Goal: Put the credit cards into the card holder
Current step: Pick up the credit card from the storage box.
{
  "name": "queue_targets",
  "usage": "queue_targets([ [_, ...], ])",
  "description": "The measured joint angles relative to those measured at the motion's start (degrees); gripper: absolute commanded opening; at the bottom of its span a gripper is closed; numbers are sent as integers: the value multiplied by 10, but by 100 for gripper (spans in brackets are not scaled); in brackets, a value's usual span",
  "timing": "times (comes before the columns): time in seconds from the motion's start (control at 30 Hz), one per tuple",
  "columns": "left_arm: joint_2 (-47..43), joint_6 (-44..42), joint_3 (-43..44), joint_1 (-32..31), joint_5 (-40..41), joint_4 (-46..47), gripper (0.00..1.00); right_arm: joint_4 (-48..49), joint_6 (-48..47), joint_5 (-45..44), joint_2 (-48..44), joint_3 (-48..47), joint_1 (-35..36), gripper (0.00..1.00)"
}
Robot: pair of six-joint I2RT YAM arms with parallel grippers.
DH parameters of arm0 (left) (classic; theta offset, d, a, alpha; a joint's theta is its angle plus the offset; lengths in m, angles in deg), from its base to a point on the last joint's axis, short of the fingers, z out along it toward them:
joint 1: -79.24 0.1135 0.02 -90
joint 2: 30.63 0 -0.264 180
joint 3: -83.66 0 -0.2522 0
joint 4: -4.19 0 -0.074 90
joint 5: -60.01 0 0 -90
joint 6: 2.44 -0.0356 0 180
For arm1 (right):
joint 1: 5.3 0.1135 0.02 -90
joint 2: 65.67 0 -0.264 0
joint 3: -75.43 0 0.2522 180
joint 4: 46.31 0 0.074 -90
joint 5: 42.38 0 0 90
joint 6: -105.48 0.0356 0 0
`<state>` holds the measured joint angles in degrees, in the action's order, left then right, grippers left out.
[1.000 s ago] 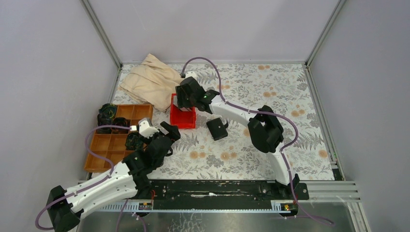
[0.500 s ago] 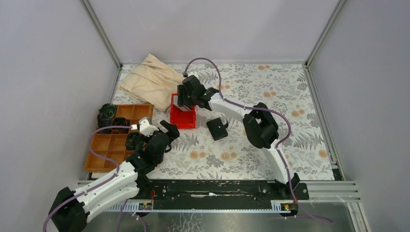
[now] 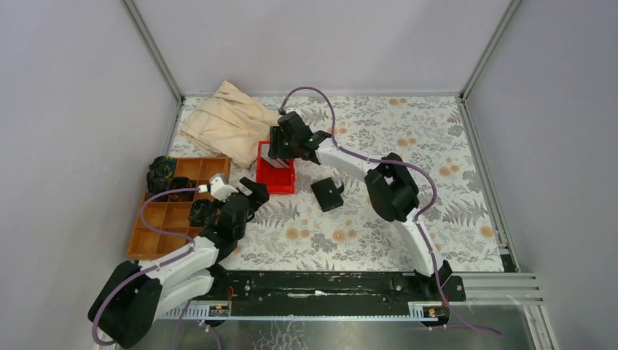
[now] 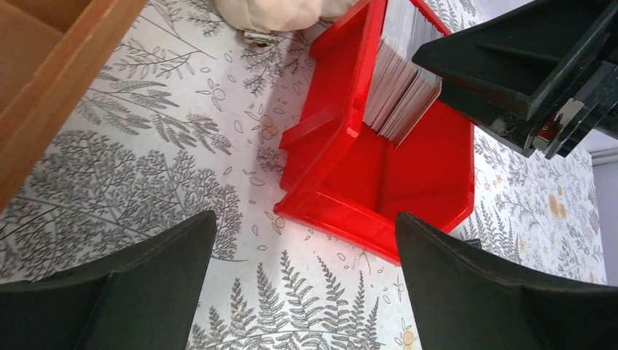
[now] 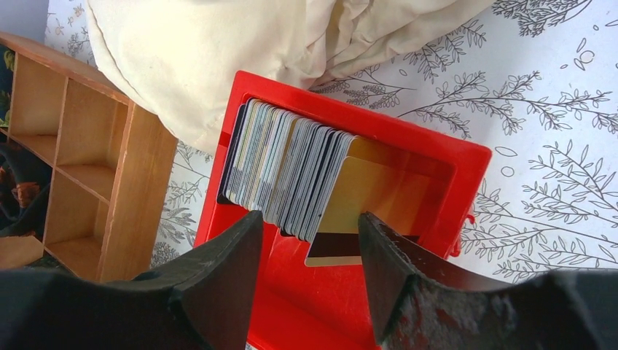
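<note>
Right fingers point(image 5: 218, 270) over the red bin point(image 5: 408, 142)
They are spread, straddling the credit cards point(image 5: 291, 171) standing in it; left fingers point(image 4: 160, 255) spread wide; the card holder point(image 3: 328, 195) lies on the worktop point(image 3: 408, 219), right of the bin.

You see a table point(image 3: 408, 131) covered in a fern-and-flower print. Four things lie directly on it. A crumpled beige cloth point(image 3: 226, 124) fills the far left corner. A red bin point(image 3: 275, 179) sits close against the cloth's near edge. A brown compartment tray point(image 3: 171, 215) runs along the left side. The black card holder point(image 3: 328, 195) rests just right of the bin, apart from it.
</note>
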<state>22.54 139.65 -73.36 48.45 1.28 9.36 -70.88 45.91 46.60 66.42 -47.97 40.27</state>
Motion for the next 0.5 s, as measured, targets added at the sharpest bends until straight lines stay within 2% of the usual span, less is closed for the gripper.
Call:
queue_targets([
  [0.27, 71, -7, 0, 20, -38, 90, 100, 0, 5, 7, 1, 0, -6, 44],
  [0.5, 91, -17, -1, 35, -58, 135, 100, 7, 10, 14, 1, 0, -6, 42],
])
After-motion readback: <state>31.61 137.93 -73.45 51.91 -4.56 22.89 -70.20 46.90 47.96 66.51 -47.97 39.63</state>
